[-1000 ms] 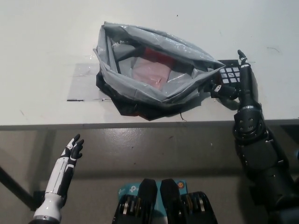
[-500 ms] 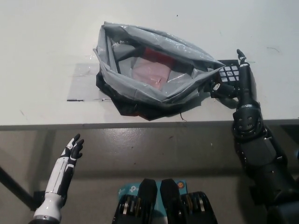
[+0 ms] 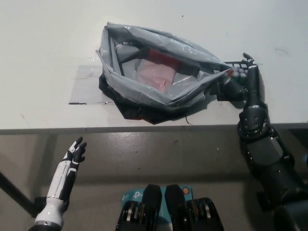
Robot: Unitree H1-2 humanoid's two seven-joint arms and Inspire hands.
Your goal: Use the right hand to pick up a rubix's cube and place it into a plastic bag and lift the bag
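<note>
From the head view, take the bag (image 3: 154,77) as your landmark: it lies on the table (image 3: 48,48) with its mouth gaping toward you, long axis running left to right, the rim sagging in soft grey folds. Something pinkish-red lies inside on its floor.

Just past the bag's right corner you'll find the right hand (image 3: 240,84), touching that corner. The cube (image 3: 237,73) sits in it, only a sliver of coloured tiles showing between the fingers (image 3: 248,60) and the bag's edge. The fingers look wrapped around the cube, though the view there is dark and crowded, so treat that grasp as likely rather than certain. The cube is still outside the bag, at the level of its rim.

Expect the cube to be stiff, light and smooth-faced (it can slip or twist a layer if pinched at a corner), so keep flat faces against the fingers. It has no long axis to speak of. The bag is thin and floppy; its rim will fold under any push, so come over it, not through it.

The left hand (image 3: 74,154) rests well below the bag's left end, off the table, fingers spread and empty.
</note>
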